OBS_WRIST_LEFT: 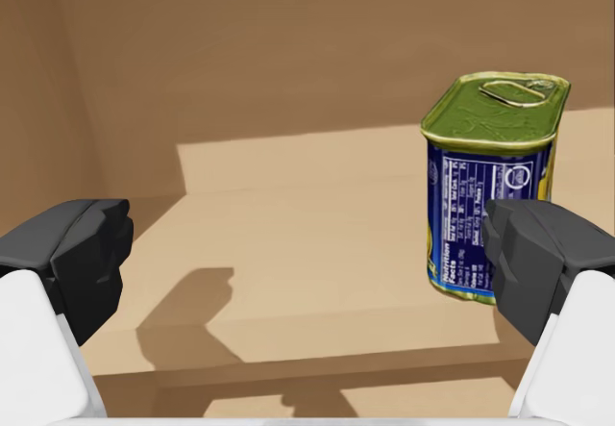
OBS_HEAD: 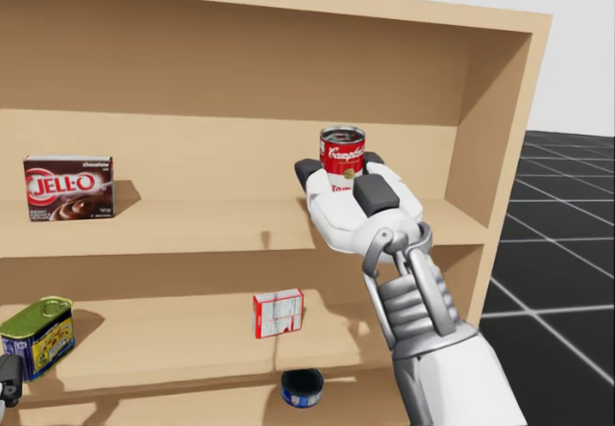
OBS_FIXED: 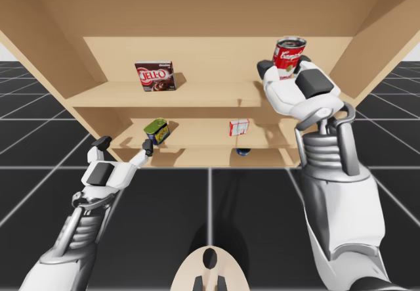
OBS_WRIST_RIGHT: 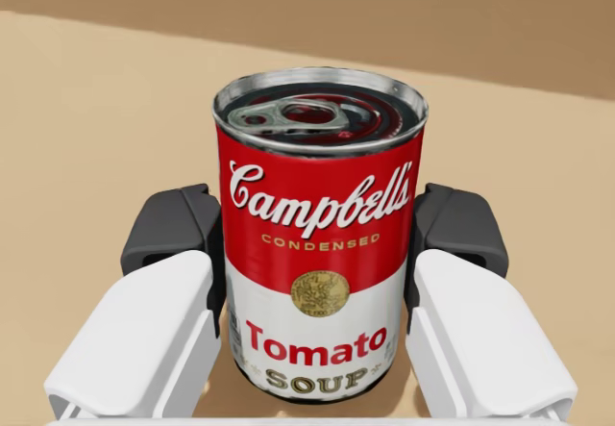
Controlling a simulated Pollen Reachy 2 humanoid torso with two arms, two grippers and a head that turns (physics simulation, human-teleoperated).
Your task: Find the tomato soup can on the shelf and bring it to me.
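Clamping the tomato soup can low, right tool may tip it on withdrawal; left tool stands wide, empty.

Right arm high and clamped, left arm low and open.
Reaching up and forward with the right arm, wrist lifted, right gripper closed from both sides on a red and white round can, dark fingertips pressed to its flanks, can upright between them. Over on the other side, holding the left arm lower, angled inward, left gripper pointing ahead, level, fingers spread wide apart and touching nothing.
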